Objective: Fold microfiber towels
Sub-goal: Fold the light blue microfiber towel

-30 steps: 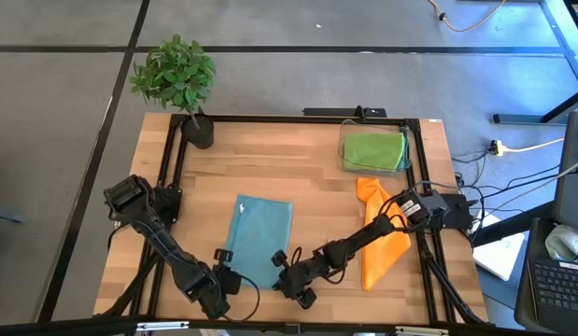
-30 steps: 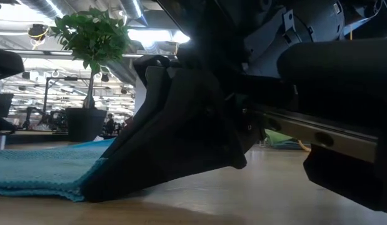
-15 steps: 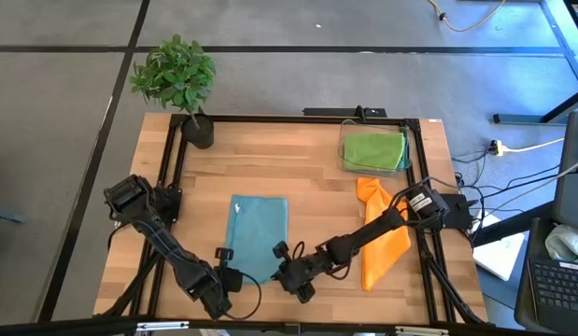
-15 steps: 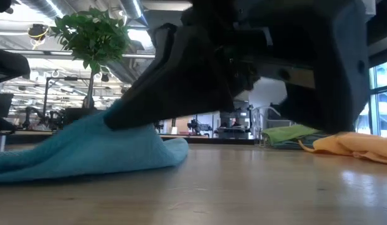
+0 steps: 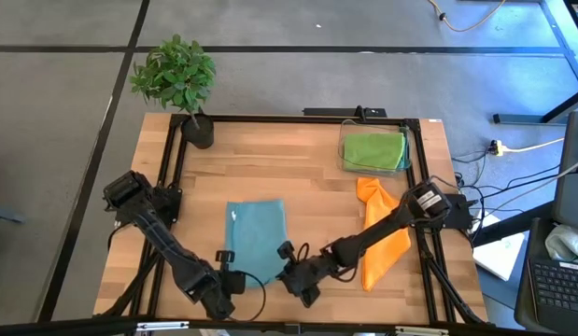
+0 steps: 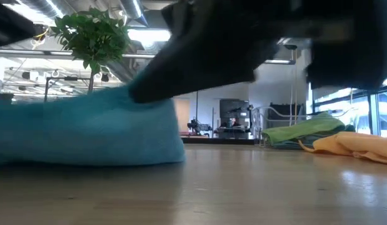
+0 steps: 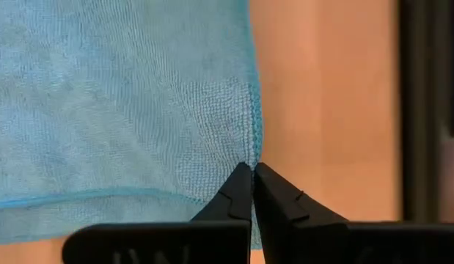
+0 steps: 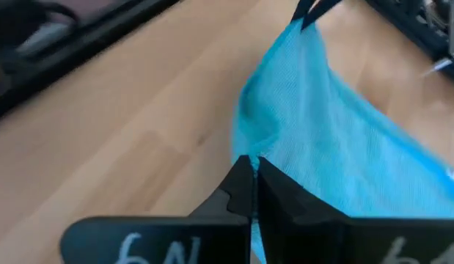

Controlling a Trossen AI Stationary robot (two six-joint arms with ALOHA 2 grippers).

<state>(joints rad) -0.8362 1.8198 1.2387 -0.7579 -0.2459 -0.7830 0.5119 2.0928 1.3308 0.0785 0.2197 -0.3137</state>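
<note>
A teal microfiber towel (image 5: 256, 233) lies on the wooden table (image 5: 307, 182), its near edge raised and its far part flat. My left gripper (image 5: 240, 278) is shut on the near left corner and my right gripper (image 5: 287, 268) on the near right corner. In the low view the lifted teal towel (image 6: 87, 131) forms a hump under a dark gripper (image 6: 212, 50). An orange towel (image 5: 382, 238) lies crumpled on the table beneath my right arm. A lime green towel (image 5: 373, 149) rests in the clear bin (image 5: 343, 149). My left gripper pinches the towel's near left corner (image 7: 250, 150) at the hemmed edge between its two shut fingers, coming from above and pointing steeply down. The corner is lifted off the table. The cloth slopes slack away from the fingertips (image 7: 241, 187). My right gripper pinches the near right corner (image 8: 245, 143) between its two shut fingers, slanting down from the table's right side. The corner is lifted clear. The near edge runs from it across to the corner held by my left gripper (image 8: 306, 13).
A potted plant (image 5: 176, 79) stands at the far left corner. A black frame (image 5: 172, 159) runs around the tabletop. Bare wood lies between the teal towel and the bin.
Both grippers have risen, carrying the teal towel's near corners. The near edge has come up off the table into a hump, while the far part has stayed flat.
</note>
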